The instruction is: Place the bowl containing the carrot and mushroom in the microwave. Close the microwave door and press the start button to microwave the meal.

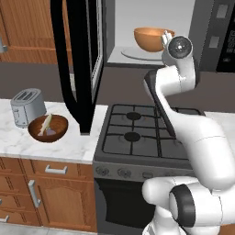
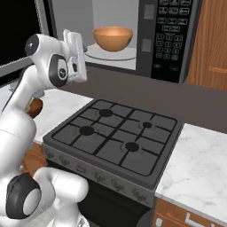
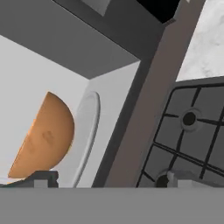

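The light orange-tan bowl (image 1: 149, 38) (image 2: 112, 38) (image 3: 46, 135) stands on the glass turntable (image 2: 111, 54) inside the black microwave (image 2: 170, 37). From these angles the carrot and mushroom are hidden by the bowl's wall. The microwave door (image 1: 78, 59) hangs wide open, swung out to the left over the counter. My gripper (image 1: 165, 38) (image 3: 112, 178) is open and holds nothing. It hovers just outside the microwave opening, to the bowl's right in the left base view and apart from it. The hand view is rolled sideways.
A darker brown bowl (image 1: 48, 127) with pale food and a silver toaster (image 1: 27, 106) sit on the marble counter left of the stove (image 1: 137, 133) (image 2: 115, 137). More marble counter (image 2: 199, 159) lies right of the stove. The button panel (image 2: 172, 31) is on the microwave's right.
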